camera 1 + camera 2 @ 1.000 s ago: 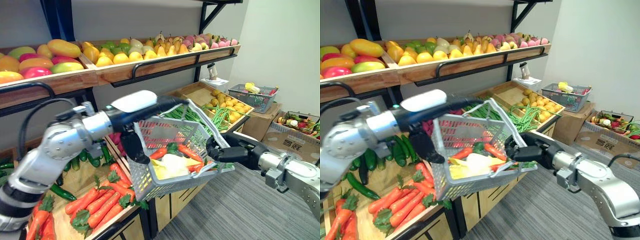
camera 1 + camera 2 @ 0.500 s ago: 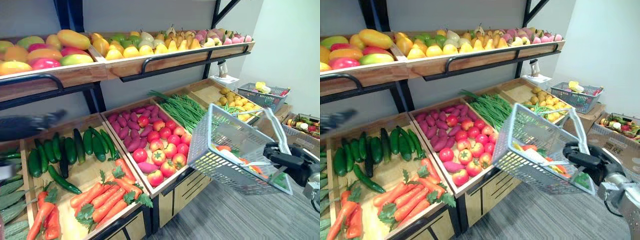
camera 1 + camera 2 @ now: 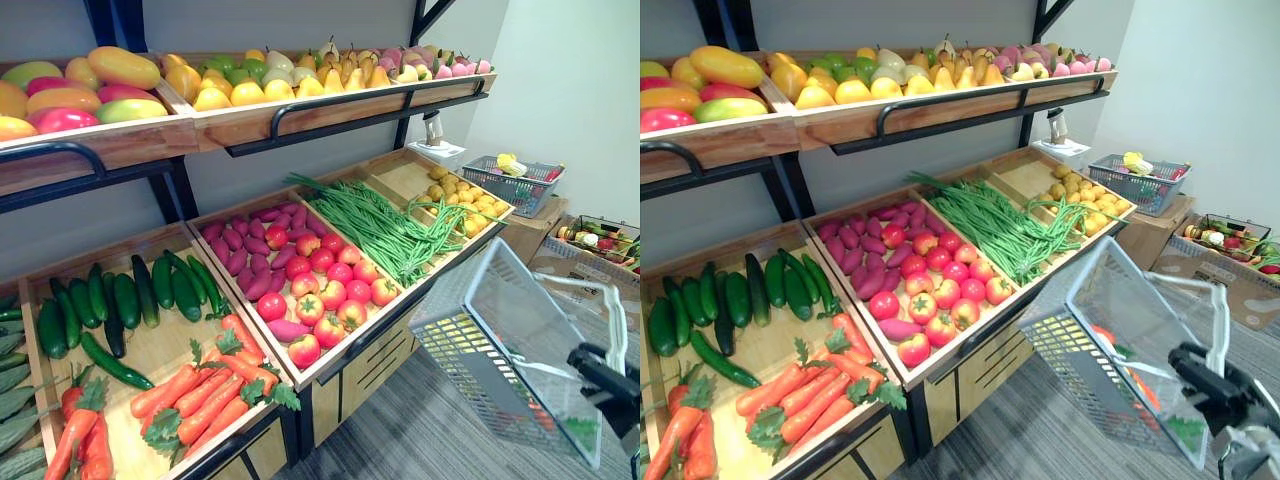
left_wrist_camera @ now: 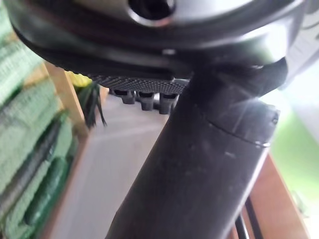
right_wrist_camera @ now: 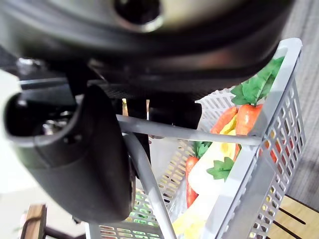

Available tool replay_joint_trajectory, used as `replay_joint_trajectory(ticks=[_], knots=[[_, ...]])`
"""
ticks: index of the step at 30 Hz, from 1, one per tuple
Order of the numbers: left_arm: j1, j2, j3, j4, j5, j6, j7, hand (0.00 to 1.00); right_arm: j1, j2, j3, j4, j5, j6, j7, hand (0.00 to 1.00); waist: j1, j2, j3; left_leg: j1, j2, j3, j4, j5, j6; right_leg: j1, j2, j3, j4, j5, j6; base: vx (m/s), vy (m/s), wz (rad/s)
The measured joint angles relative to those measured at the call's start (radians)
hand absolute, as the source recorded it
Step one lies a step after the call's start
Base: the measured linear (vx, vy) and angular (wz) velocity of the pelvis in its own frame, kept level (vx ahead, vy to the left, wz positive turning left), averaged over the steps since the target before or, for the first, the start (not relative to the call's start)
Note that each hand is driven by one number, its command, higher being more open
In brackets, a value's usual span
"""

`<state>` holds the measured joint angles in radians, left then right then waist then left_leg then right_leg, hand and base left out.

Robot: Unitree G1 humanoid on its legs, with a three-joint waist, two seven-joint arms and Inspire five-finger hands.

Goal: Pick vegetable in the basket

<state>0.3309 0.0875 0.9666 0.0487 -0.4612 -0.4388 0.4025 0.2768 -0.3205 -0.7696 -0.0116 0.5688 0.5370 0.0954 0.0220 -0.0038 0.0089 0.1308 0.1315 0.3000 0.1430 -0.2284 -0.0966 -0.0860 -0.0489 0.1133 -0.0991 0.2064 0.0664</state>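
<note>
Right hand (image 3: pixel 1212 385): fingers and thumb curled round basket handle (image 5: pixel 199 135), hold looks firm. Grey mesh basket (image 3: pixel 500 345) hangs tilted at lower right, off stall front, well apart from crates. Inside: carrots (image 5: pixel 247 117), pale yellow vegetable (image 5: pixel 212 172). Left hand (image 4: pixel 199 174): finger posture unreadable in own wrist camera, cannot tell. Judged step: carrying between picks. Next: level basket, bring it beside carrot crate (image 3: pixel 160 345), left hand to reach stall carrots (image 3: pixel 200 395).
</note>
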Motion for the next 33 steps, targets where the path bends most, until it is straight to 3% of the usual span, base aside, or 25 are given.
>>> replay_joint_trajectory(ticks=[4,7,10,13,16,18,21,24,30,33], knots=[[0.006,-0.118,-0.057,0.038,0.044,-0.002,0.094,1.0,0.048,0.157,0.047,0.044,0.015,-0.044,-0.203,0.0,0.014,0.007,0.006,0.002,0.004,-0.034,0.004,0.0,0.0,0.024,-0.006,-0.04,-0.002,-0.01,0.002,-0.02,0.013,0.25],[0.009,-0.152,-0.092,0.097,0.039,0.003,0.124,1.0,0.055,0.215,0.07,0.139,0.019,-0.066,-0.301,0.0,0.031,0.01,0.008,-0.002,0.005,-0.068,0.005,0.001,0.002,0.042,-0.015,-0.078,-0.004,-0.025,0.0,-0.02,0.011,0.36],[0.009,-0.167,-0.092,0.157,0.033,0.004,0.151,1.0,0.064,0.25,0.092,0.244,0.022,-0.106,-0.347,0.0,0.041,0.018,0.01,-0.008,0.004,-0.104,0.005,0.003,0.005,0.057,-0.023,-0.118,-0.004,-0.037,0.002,0.01,0.006,0.43],[0.005,-0.168,-0.069,0.267,-0.099,-0.007,0.15,1.0,0.064,0.277,0.1,0.397,0.029,-0.171,-0.347,0.0,0.065,0.03,0.008,-0.011,0.004,-0.144,-0.002,0.006,0.01,0.076,-0.029,-0.16,-0.003,-0.051,0.009,0.04,0.001,0.41],[-0.001,-0.17,-0.037,0.454,-0.249,-0.027,0.09,1.0,0.034,0.267,0.105,0.551,0.083,-0.283,-0.348,0.0,0.072,0.033,0.005,-0.008,-0.002,-0.189,-0.022,0.017,0.012,0.099,-0.041,-0.21,-0.004,-0.066,0.019,0.05,0.01,0.49],[-0.002,-0.169,-0.001,0.675,-0.412,-0.015,0.011,1.0,-0.026,0.252,0.1,0.762,0.193,-0.357,-0.341,0.0,0.084,0.032,0.003,0.005,-0.004,-0.214,-0.045,0.025,0.009,0.111,-0.042,-0.231,-0.004,-0.076,0.027,0.08,0.024,0.32],[-0.001,-0.171,0.023,0.937,-0.536,0.025,-0.041,1.0,-0.105,0.264,0.093,0.965,0.26,-0.392,-0.301,0.0,0.084,0.032,0.004,0.014,-0.009,-0.236,-0.063,0.033,0.009,0.122,-0.048,-0.247,-0.005,-0.084,0.034,0.08,0.018,0.19],[-0.002,-0.172,0.006,1.061,-0.57,0.066,-0.09,1.0,-0.153,0.283,0.135,1.073,0.26,-0.387,-0.253,0.0,0.085,0.032,0.006,0.025,-0.019,-0.243,-0.073,0.037,0.014,0.126,-0.056,-0.251,-0.005,-0.086,0.038,0.03,0.03,0.09],[-0.016,-0.15,-0.22,1.067,-0.5,0.121,-0.254,1.0,-0.174,0.254,0.212,1.137,0.176,-0.403,-0.245,0.0,0.072,0.038,0.025,0.031,-0.035,-0.251,-0.075,0.039,0.017,0.14,-0.072,-0.255,-0.006,-0.087,0.04,-0.01,0.035,0.03],[-0.054,-0.136,-0.382,1.065,-0.429,0.143,-0.335,1.0,-0.178,0.239,0.263,1.15,0.125,-0.404,-0.209,0.0,0.052,0.033,0.042,0.031,-0.033,-0.251,-0.073,0.039,0.017,0.139,-0.07,-0.253,-0.006,-0.086,0.041,-0.02,0.0,-0.01]])
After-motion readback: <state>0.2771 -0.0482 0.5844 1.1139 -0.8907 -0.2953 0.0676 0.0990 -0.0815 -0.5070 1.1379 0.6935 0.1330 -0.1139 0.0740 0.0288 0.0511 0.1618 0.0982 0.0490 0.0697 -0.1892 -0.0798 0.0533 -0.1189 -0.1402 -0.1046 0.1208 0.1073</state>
